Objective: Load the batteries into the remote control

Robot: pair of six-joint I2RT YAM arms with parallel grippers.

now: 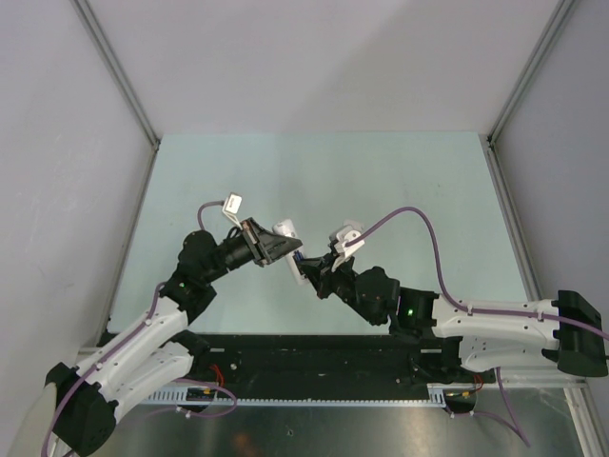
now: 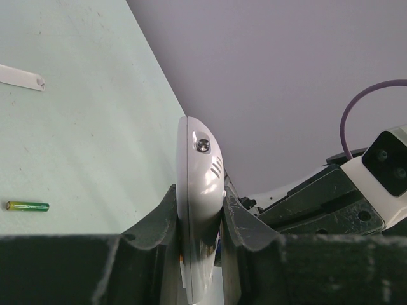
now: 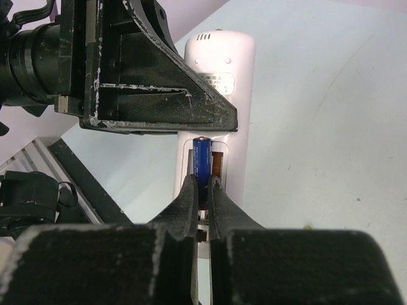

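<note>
My left gripper [image 2: 200,194] is shut on the white remote control [image 2: 198,165], held edge-on above the table; in the top view the left gripper [image 1: 278,249] and remote [image 1: 286,231] are at mid table. The right wrist view shows the remote's back [image 3: 219,60] with its recessed compartment open. My right gripper [image 3: 202,181] is shut on the purple-blue battery [image 3: 203,162], which is held lengthwise just in front of the compartment; the right slot shows bare. In the top view the right gripper [image 1: 306,269] meets the remote's lower end. The green battery [image 2: 27,206] lies on the table.
A flat white strip [image 2: 22,77] lies on the pale green table [image 2: 82,127], beyond the green battery. The left gripper's black body [image 3: 146,70] crosses over the remote just above the compartment. Grey walls enclose the table on three sides.
</note>
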